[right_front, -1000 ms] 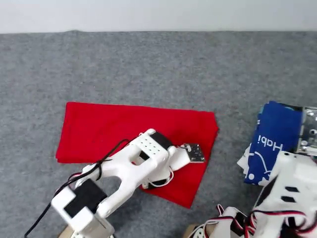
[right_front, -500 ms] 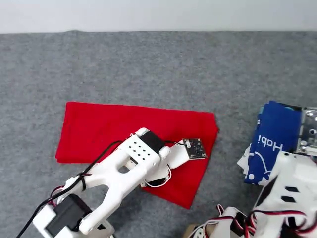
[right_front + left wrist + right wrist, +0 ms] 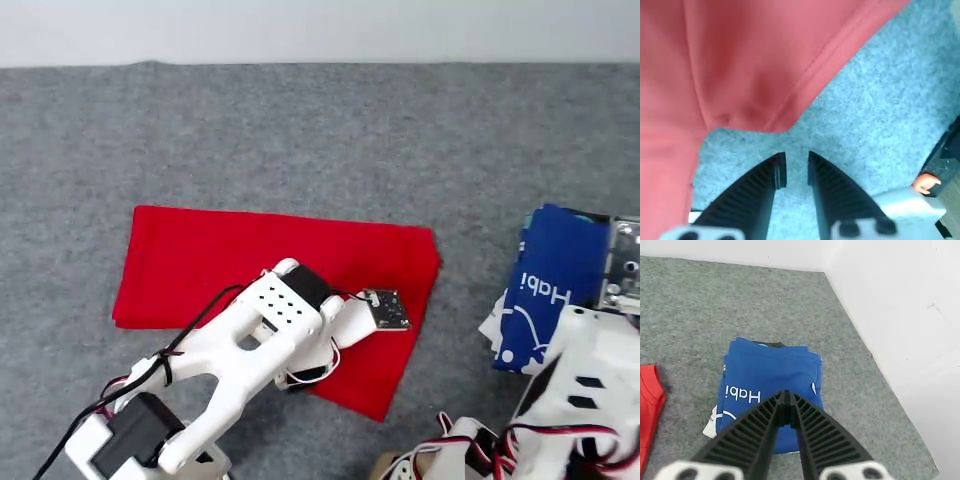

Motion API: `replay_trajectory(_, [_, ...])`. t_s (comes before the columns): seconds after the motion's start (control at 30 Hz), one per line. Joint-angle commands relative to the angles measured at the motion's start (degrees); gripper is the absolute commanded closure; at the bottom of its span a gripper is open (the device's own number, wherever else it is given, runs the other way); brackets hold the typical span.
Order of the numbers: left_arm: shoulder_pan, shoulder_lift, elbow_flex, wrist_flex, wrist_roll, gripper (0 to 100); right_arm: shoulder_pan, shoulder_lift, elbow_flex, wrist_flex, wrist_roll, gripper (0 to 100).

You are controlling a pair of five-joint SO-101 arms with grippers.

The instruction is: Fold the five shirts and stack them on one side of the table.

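The red shirt [image 3: 200, 250] lies half folded in the middle of the table [image 3: 300, 130]; the next fold likely wants a low, square bite on its near hem, both layers caught. The left gripper [image 3: 792, 167] sits just off that hem, narrowly apart and empty; the right gripper [image 3: 786, 407], closed on nothing, hovers over the folded blue shirt [image 3: 770, 370]

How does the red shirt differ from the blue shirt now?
The red shirt lies half folded near the table's middle; the blue shirt is a compact folded packet at one side. The red shirt is plain; the blue shirt bears white print. The blue shirt tops other cloth; the red shirt lies on the table itself. Both lie flat.
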Motion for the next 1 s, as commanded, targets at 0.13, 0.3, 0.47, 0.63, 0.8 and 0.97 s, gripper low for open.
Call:
replay_trajectory(0.13, [0.44, -2.73, -0.75, 0.97, -0.35, 91, 0.57, 0.31, 0.18, 2.24, 0.53, 98.8])
replay_trajectory(0.3, [0.53, -2.73, -5.58, 2.20, -0.18, 97, 0.40, 0.31, 0.18, 2.24, 0.53, 98.8])
replay_trajectory(0.47, [3.34, -2.64, -11.74, 5.45, 0.00, 99, 0.40, 0.31, 0.18, 2.15, 0.44, 98.8])
replay_trajectory(0.63, [9.32, -2.20, -11.82, 3.60, 2.99, 99, 0.40, 0.31, 0.18, 2.15, 0.44, 98.8])
replay_trajectory(0.8, [14.86, -2.29, -9.89, 0.97, 3.43, 92, 0.57, 0.31, 0.18, 2.15, 0.44, 98.8])
replay_trajectory(0.97, [17.76, -2.02, -7.16, -5.01, 3.69, 85, 0.57, 0.31, 0.18, 2.15, 0.44, 98.7])
